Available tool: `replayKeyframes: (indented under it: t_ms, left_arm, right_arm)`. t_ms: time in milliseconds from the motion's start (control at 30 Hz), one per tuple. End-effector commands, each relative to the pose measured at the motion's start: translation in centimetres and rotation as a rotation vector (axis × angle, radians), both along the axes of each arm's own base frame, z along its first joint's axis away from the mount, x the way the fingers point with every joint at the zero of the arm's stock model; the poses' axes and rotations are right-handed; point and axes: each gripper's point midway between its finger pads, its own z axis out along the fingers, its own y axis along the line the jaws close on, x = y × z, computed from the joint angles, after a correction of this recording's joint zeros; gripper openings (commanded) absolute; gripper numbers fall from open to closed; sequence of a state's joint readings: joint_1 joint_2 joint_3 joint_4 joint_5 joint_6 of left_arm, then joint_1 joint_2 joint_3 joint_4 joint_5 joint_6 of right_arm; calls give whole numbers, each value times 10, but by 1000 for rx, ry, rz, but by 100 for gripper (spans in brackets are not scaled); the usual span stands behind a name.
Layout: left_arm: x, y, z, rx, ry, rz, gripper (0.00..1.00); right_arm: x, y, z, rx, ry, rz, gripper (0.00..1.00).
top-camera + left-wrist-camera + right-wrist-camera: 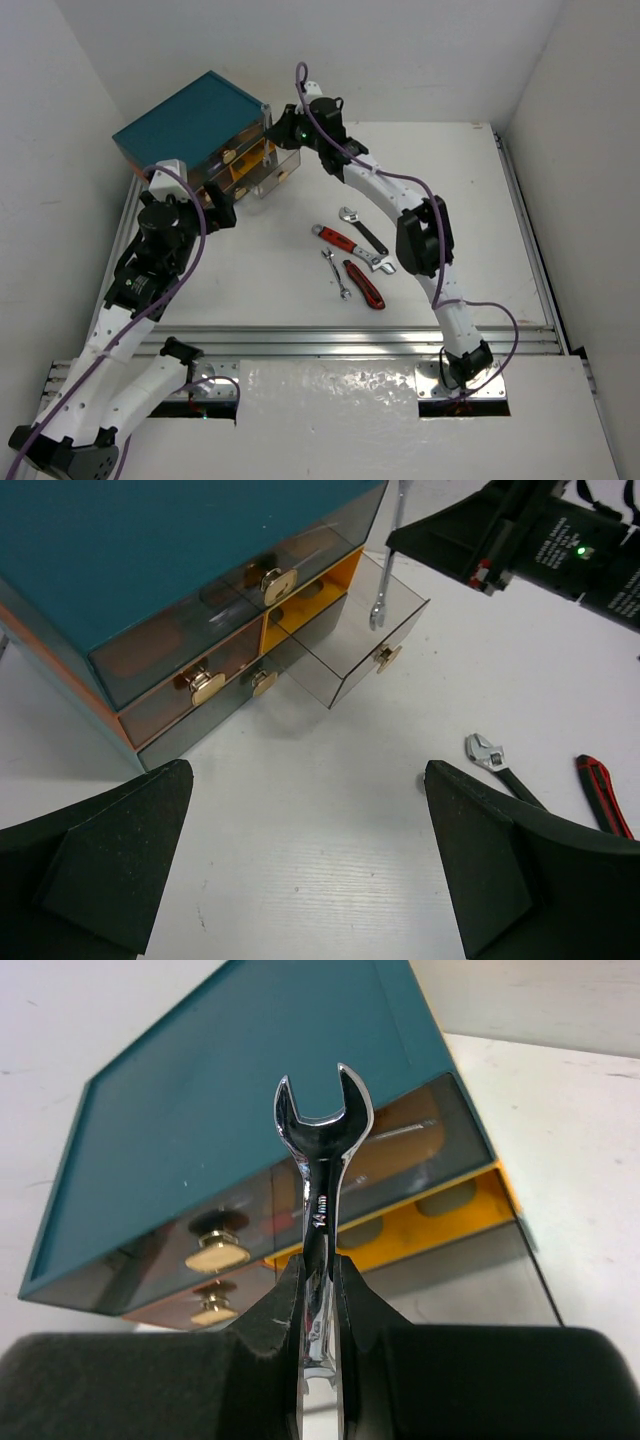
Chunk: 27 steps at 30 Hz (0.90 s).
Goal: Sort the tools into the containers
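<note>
My right gripper [320, 1290] is shut on a silver open-end wrench [322, 1160] marked 14 mm. In the left wrist view the wrench [386, 570] hangs from the right gripper [470, 540], its lower end just over the pulled-out smoky drawer [345, 655] of the teal-topped cabinet [190, 125]. My left gripper [310, 880] is open and empty above bare table in front of the cabinet. On the table lie a black-handled adjustable wrench [362, 230], a red-handled adjustable wrench [345, 243], a silver wrench [335, 273] and red-and-black cutters [365, 283].
The other drawers with tan knobs [205, 685] are closed; an amber slot [310, 595] sits behind the open one. White walls stand close on the left and at the back. A metal rail [350, 342] runs along the table's near edge.
</note>
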<state>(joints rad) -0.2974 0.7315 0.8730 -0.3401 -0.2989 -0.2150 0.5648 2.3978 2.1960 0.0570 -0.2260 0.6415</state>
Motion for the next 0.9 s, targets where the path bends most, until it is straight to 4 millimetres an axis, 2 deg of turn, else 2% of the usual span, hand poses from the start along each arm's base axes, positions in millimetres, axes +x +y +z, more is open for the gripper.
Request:
replayKeyframes:
  t_ms: [0,133,200,233,267,367,400,467,500,533,567,600,633,667,700,767,800,867]
  left_arm:
    - [1,1,18,-25,-67,-4,100]
    - [-1,1,20,-27,-75,-6,100]
    - [-1,1,22,-29,-80,-9,100]
    - [-1,1,21,-27,-77,-10,100]
    - [-2,0,22,-29,-82,-15,100]
    - [-3,0,23,-26,-83,-14,100]
    - [-3,1,23,-26,-83,-9,100]
    - [-3,2,24,-26,-88,-5,100]
    - [-4,3,23,-25,-87,1,100]
    - [-3,4,23,-25,-88,4,100]
    - [-4,4,24,-24,-90,4,100]
    - [-3,4,24,-24,-90,6,100]
    - [-3,4,24,-23,-88,6,100]
    - [-3,4,23,-23,-85,3,100]
    - [-3,4,24,-23,-87,6,100]
    - [-2,7,23,-21,-83,16,100]
    - [-2,8,23,-19,-81,22,100]
    - [-2,11,22,-18,-79,38,100]
  right_arm:
    - [1,15,69,156,-142,44,7]
    - [4,18,51,138,-129,48,14]
    - [4,18,43,117,-119,50,28]
    - [3,19,45,111,-124,54,47]
    - [2,19,43,97,-114,56,54]
    - [-7,20,48,66,-137,90,68]
    - [-11,17,57,47,-144,94,73]
    - [-19,8,54,-9,-111,87,72]
    - [-29,-7,83,-40,-155,69,70]
    - [-37,-16,58,-104,-102,49,68]
    - [-49,-29,41,-175,-41,43,66]
    - [-66,-48,31,-258,-21,41,59]
    - [-75,-60,17,-342,4,10,56]
    - [-96,-78,-13,-489,68,26,53]
    - [-121,-88,-35,-587,119,40,51]
    - [-164,-124,-82,-770,254,25,49]
    - [-183,-126,-95,-807,283,36,48]
    - [-201,-138,-115,-862,328,10,46]
